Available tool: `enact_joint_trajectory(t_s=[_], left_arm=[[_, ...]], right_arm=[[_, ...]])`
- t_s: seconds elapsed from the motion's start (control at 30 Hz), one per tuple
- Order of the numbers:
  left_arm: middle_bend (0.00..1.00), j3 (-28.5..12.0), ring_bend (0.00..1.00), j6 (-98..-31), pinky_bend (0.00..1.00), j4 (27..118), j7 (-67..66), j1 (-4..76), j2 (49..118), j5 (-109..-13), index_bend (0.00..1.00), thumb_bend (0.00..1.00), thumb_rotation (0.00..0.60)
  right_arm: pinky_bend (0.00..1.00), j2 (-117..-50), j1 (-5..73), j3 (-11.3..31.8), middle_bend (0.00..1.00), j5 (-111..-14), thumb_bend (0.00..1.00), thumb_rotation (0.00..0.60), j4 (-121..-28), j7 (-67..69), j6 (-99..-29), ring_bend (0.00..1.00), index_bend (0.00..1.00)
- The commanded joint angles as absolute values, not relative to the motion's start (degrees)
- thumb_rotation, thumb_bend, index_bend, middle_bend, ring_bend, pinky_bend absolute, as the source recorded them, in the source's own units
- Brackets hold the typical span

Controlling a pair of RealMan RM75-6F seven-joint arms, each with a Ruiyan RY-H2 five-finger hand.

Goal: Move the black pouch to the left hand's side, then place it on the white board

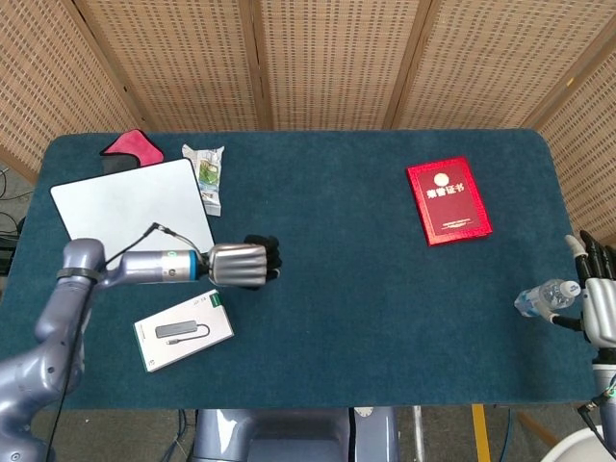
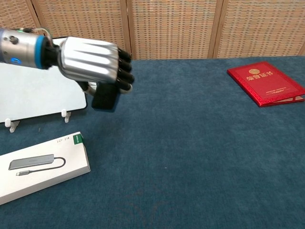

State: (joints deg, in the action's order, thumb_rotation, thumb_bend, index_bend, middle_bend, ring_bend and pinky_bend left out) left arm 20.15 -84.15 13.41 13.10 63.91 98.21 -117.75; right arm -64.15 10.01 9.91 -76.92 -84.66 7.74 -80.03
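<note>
My left hand (image 1: 239, 264) (image 2: 93, 63) grips the black pouch (image 2: 105, 97) and holds it in the air, fingers curled around its top. In the head view only a dark edge of the pouch (image 1: 267, 243) shows past the fingers. The hand hangs just off the right edge of the white board (image 1: 133, 216) (image 2: 33, 93), which lies at the table's left. My right hand (image 1: 598, 298) sits at the far right edge of the head view, beside a small water bottle (image 1: 545, 296), fingers straight and holding nothing.
A white box with a cable picture (image 1: 184, 333) (image 2: 40, 165) lies in front of the board. A snack packet (image 1: 208, 175) and a pink cloth (image 1: 128, 146) sit behind it. A red booklet (image 1: 449, 200) (image 2: 266, 82) lies at the right.
</note>
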Motion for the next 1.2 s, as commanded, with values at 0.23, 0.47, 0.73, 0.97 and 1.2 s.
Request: enact_joint_trajectory(t_s=[0.23, 0.47, 0.73, 0.97, 1.2], left_arm=[[0.47, 18.8, 0.49, -82.9, 0.37, 26.4, 1.9, 52.2, 82.4, -111.6, 0.78, 0.31, 0.6], [0.47, 19.1, 0.49, -76.1, 0.37, 26.9, -1.1, 48.1, 80.5, -109.4, 0.78, 0.3, 0.6], [0.47, 18.0, 0.49, -73.3, 0.37, 20.3, -3.0, 47.6, 85.9, -109.1, 0.78, 0.3, 0.6], [0.47, 16.8, 0.49, -71.1, 0.37, 15.3, -4.0, 46.7, 89.6, -107.8, 0.78, 0.3, 0.6], [0.13, 15.7, 0.16, -70.0, 0.24, 12.3, -3.6, 45.9, 92.0, -106.4, 0.43, 0.23, 0.6]], right_arm=[[0.0, -63.7, 10.0, 9.2, 0.0, -78.2, 0.0, 0.6, -85.9, 7.4, -79.7, 0.0, 0.0], [0.0, -63.6, 10.2, 8.9, 0.0, -78.9, 0.0, 0.6, -86.7, 6.4, -79.5, 0.0, 0.0], [0.0, -63.6, 10.5, 8.6, 0.0, -79.3, 0.0, 0.6, -87.3, 5.4, -78.9, 0.0, 0.0], [0.0, -63.3, 10.5, 8.5, 0.0, -78.8, 0.0, 0.6, -86.9, 6.3, -78.2, 0.0, 0.0], [0.0, -63.3, 10.4, 8.6, 0.0, -78.8, 0.0, 0.6, -86.9, 6.9, -78.1, 0.0, 0.0]])
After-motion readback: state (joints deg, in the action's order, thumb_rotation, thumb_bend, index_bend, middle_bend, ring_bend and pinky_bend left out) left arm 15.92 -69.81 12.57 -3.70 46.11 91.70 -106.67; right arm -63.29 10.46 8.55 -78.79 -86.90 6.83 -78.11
